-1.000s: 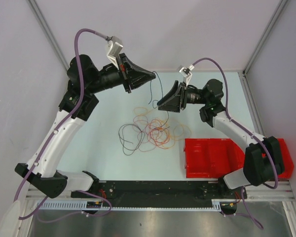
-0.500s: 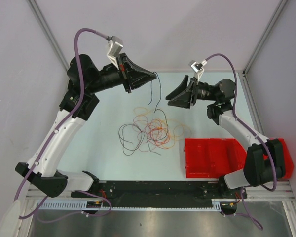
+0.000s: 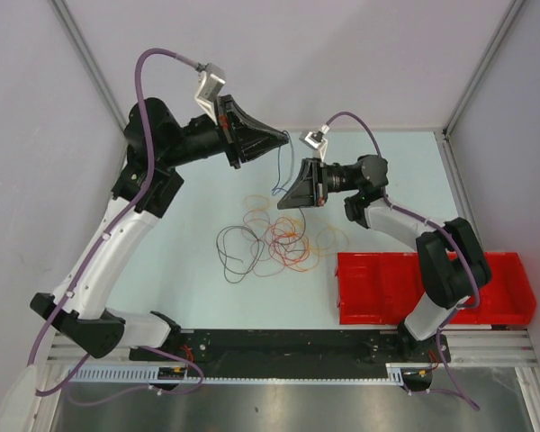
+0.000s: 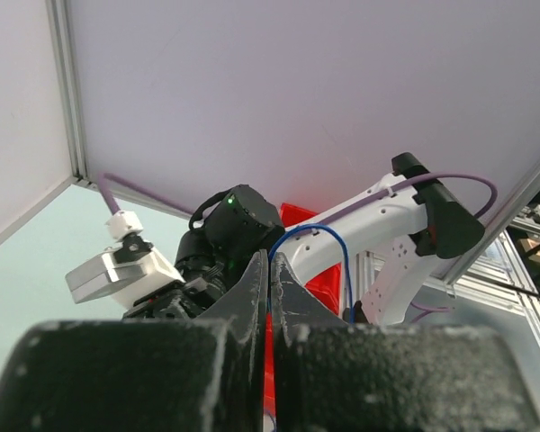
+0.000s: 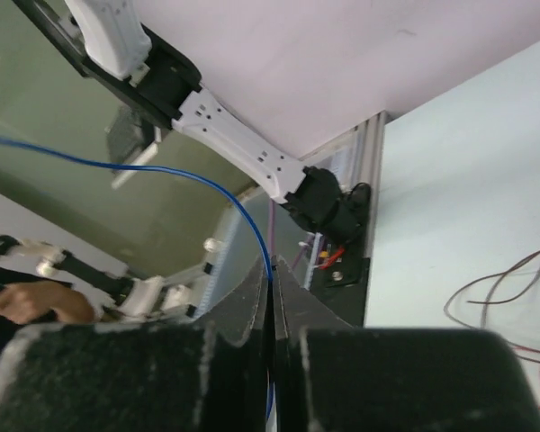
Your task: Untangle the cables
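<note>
Jaws pinched tight: L gripper (image 3: 283,139) & R gripper (image 3: 282,203) both clamp blue cable (image 4: 346,268), up above tangle (image 3: 283,238).

Bright, soft, even light in all three views, almost shadowless.
From above, the pale table (image 3: 207,184) is sharp and evenly lit, with only faint, soft-edged shadows. In the wrist views my left fingers (image 4: 252,301) and my right fingers (image 5: 249,310) fill the lower edge as dark, grainy, out-of-focus blocks, while the blue cable (image 4: 315,229) beyond them is crisp.
</note>
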`<state>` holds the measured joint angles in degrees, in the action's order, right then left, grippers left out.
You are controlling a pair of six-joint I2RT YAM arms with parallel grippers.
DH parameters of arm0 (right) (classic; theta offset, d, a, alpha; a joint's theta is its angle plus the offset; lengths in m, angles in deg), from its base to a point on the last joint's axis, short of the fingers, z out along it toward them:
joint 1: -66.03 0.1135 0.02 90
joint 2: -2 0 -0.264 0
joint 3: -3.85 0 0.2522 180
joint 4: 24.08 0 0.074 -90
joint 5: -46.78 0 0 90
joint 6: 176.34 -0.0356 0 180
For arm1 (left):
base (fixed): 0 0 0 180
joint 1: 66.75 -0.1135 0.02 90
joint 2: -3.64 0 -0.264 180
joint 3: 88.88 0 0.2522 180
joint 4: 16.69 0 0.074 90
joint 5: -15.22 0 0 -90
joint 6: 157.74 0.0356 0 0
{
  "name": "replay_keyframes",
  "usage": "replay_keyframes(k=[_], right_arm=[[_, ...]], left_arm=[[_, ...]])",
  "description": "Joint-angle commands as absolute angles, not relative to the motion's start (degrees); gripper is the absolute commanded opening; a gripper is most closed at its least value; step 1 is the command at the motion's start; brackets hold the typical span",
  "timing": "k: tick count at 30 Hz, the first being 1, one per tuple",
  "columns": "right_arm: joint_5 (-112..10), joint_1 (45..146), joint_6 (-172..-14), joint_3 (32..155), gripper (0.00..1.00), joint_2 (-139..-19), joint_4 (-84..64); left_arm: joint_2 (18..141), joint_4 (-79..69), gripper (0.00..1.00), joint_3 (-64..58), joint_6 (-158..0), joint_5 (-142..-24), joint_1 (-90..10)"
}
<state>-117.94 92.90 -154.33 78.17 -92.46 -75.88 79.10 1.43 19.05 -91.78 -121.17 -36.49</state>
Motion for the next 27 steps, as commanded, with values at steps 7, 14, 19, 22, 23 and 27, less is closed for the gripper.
replay_keyframes(k=[7, 14, 19, 22, 23, 27], right_arm=[[-116.69, 88.8, -169.22, 80.54, 0.0, -91.26, -95.93], [-111.08, 80.11, -157.41, 75.81, 0.0, -79.52, -76.83], [-90.22, 77.45, -116.12, 81.76, 0.0, -63.41, -15.48], [-84.03, 75.79, -114.47, 84.32, 0.0, -57.78, -5.16], [-82.26, 74.66, -114.38, 84.76, 0.0, -56.37, -3.31], [-65.25, 73.85, -114.64, 87.48, 0.0, -51.09, 8.89]], left_arm=[[78.96, 1.55, 0.0, 19.89, -90.77, -120.23, -36.25], [75.8, 6.82, 0.09, 13.57, -87.7, -105.93, -36.34], [74.39, 12.07, 1.0, 6.01, -86.12, -95.3, -36.25], [73.6, 16.56, 1.0, 3.12, -85.67, -88.78, -36.25], [73.51, 17.71, 1.0, 2.58, -85.76, -84.23, -36.16], [73.68, 26.41, 1.0, 1.79, -86.9, -71.28, -35.99]])
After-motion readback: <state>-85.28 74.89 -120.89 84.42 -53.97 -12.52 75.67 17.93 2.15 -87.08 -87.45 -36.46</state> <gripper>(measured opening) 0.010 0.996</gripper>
